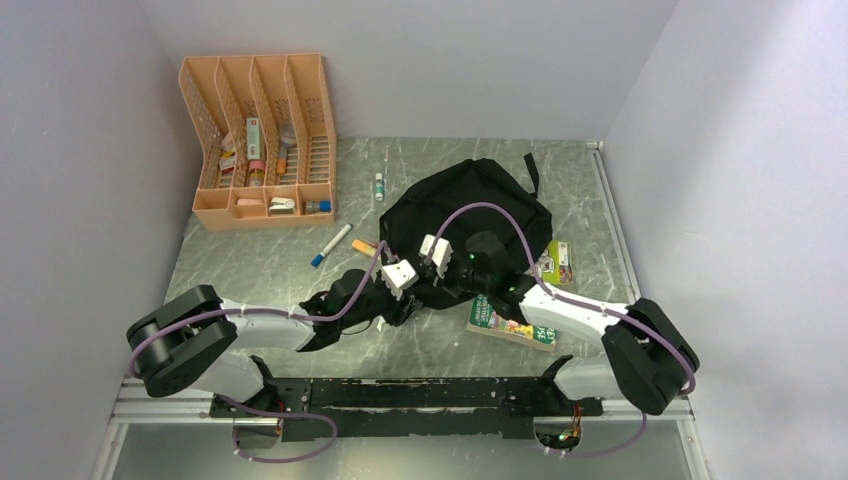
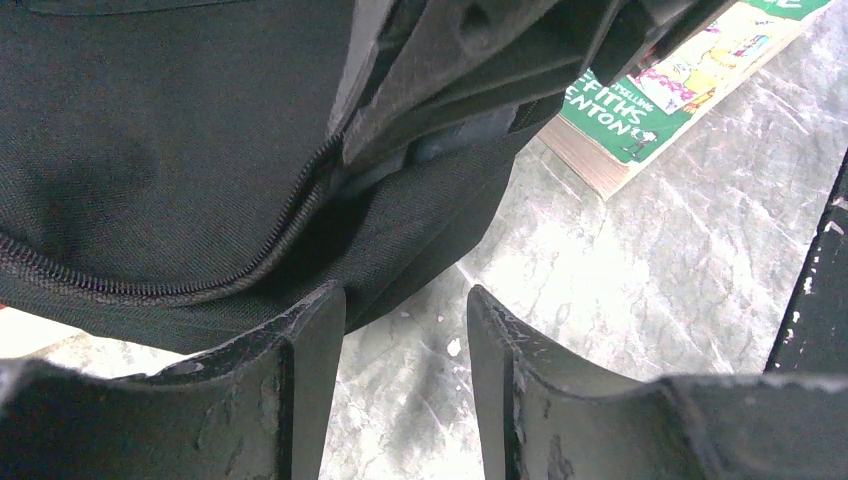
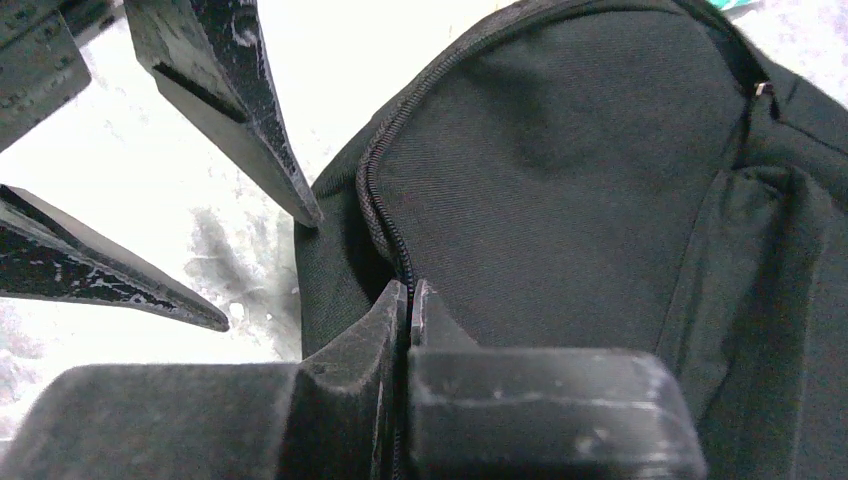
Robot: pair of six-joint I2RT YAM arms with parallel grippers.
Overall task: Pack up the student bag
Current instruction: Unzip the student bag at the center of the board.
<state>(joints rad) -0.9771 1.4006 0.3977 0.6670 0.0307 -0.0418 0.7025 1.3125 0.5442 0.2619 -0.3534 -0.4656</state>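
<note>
The student bag (image 1: 470, 205), a rounded black fabric backpack, lies in the middle of the table. My right gripper (image 3: 410, 290) is shut on the bag's zipper seam (image 3: 385, 190) at its near left edge. The bag (image 3: 560, 180) fills most of the right wrist view. My left gripper (image 2: 405, 295) stands open just below the bag's edge (image 2: 150, 150), with only bare tabletop between its fingers. Those left fingers (image 3: 230, 90) also show in the right wrist view, close to the left of the pinched seam. In the top view both grippers (image 1: 405, 295) meet at the bag's near left corner.
A green paperback (image 1: 510, 322) (image 2: 640, 100) lies near the bag's front right. An orange mesh organiser (image 1: 260, 140) with small items stands at the back left. A blue-capped marker (image 1: 330, 245), a glue stick (image 1: 379, 187) and a small packet (image 1: 558, 262) lie around the bag.
</note>
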